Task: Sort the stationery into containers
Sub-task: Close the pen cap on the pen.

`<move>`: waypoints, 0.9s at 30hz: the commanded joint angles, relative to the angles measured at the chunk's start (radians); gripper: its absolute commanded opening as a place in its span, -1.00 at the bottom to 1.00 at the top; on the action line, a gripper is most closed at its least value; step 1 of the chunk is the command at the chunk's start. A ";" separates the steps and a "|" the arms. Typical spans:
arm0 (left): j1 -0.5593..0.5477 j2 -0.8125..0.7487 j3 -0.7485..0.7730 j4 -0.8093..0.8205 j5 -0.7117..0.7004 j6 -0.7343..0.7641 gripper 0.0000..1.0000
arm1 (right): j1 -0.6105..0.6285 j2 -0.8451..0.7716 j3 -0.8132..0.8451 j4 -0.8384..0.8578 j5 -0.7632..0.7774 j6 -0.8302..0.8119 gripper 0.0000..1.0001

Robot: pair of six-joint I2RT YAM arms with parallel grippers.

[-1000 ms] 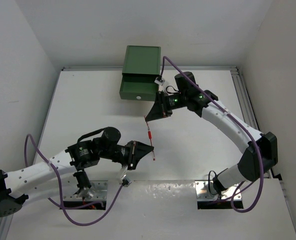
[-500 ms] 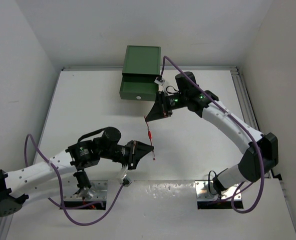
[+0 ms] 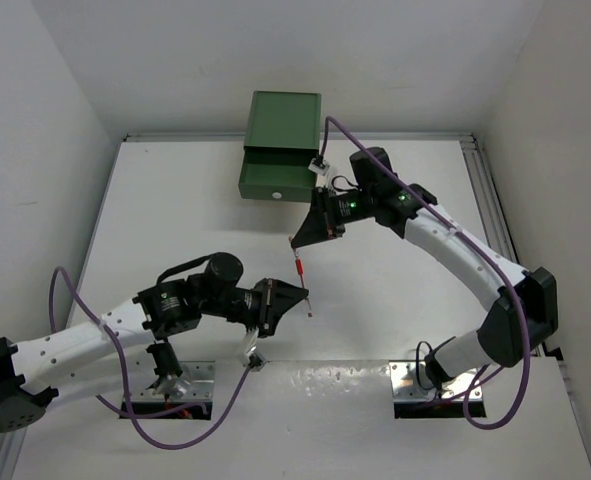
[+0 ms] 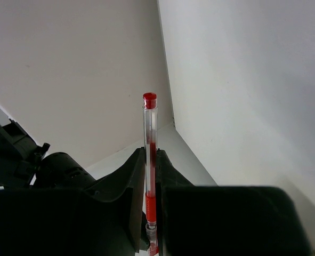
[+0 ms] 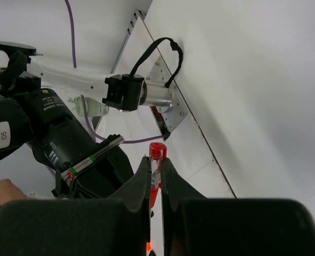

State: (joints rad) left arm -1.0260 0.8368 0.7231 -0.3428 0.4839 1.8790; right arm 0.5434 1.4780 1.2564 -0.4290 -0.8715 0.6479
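My left gripper [image 3: 297, 298] [image 4: 151, 156] is shut on a clear pen with red ink [image 4: 150, 133]. It holds the pen crosswise and lifted off the table, red end plug up and red grip low in the jaws; in the top view the pen [image 3: 306, 306] is a thin line. My right gripper [image 3: 294, 240] [image 5: 155, 160] is shut on the same pen, near its other end. The dark green cabinet [image 3: 285, 118] stands at the back, its drawer [image 3: 275, 180] with a white knob pulled open, just left of the right gripper.
Purple cables loop from both arms [image 3: 115, 400]. Two metal base plates [image 3: 430, 378] sit at the near edge. White walls close in on the left, back and right. No other stationery or coloured drawers show.
Almost nothing: both grippers keep the one pen, and the right arm has shifted only very slightly.
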 commanded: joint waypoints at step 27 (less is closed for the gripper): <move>0.052 -0.004 -0.065 0.194 -0.117 0.207 -1.00 | 0.064 -0.074 0.000 -0.106 -0.018 -0.205 -0.61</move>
State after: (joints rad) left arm -1.0065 0.8574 0.6495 -0.2253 0.4431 1.9865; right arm 0.5869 1.4239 1.2549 -0.4770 -0.8230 0.4618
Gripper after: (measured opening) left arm 0.163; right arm 0.161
